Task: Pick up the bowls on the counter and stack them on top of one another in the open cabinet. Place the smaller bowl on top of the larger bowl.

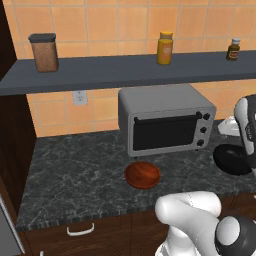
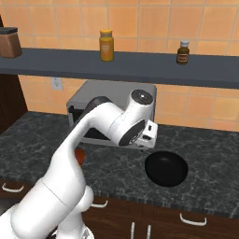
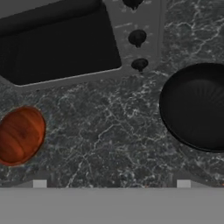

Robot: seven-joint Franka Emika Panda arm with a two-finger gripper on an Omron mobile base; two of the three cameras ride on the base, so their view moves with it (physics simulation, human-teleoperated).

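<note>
Dark marbled stone, that's the counter [image 1: 75, 170], with a boxy grey toaster oven [image 1: 165, 120] at the back. Just in front of it sits the smaller bowl [image 1: 142, 175], a shallow reddish-brown wood-grained disc, mouth up. Well to its right rests the larger bowl [image 2: 166, 169], glossy black, round, also upright. Above runs the flat slate open cabinet [image 2: 140, 65]. Whether the claw is open, I can't tell.

This is a kitchen: a dark grey marbled stone counter [image 1: 75, 175], a tan tiled wall [image 1: 125, 20], a grey toaster oven [image 1: 165, 120] and a long slate-grey shelf [image 1: 125, 72] with jars.
</note>
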